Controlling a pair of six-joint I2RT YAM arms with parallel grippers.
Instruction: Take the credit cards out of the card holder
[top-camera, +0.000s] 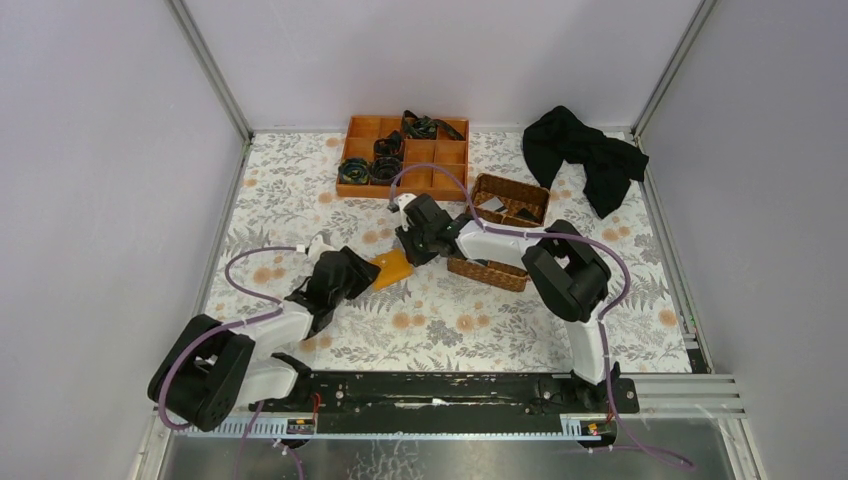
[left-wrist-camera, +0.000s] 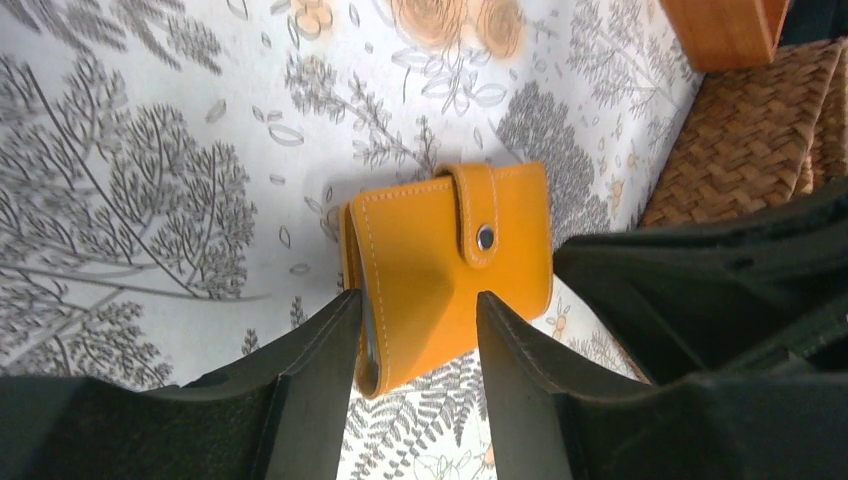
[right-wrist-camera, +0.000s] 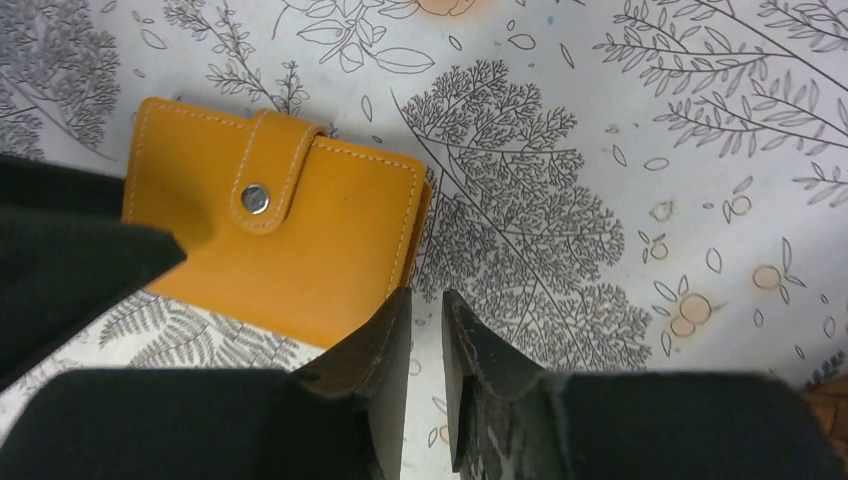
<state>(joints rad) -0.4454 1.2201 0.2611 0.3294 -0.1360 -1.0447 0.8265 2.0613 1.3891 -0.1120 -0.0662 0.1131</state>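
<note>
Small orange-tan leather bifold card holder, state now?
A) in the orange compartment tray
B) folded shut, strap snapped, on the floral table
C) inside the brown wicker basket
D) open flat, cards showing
B: the small orange-tan leather card holder lies folded on the floral-print table, its strap fastened down at the metal snap; no cards show.

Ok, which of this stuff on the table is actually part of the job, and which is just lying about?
For the job:
card holder, snapped shut, no cards showing
left gripper
right gripper

Just lying about:
orange tray
wicker basket
black cloth
</note>
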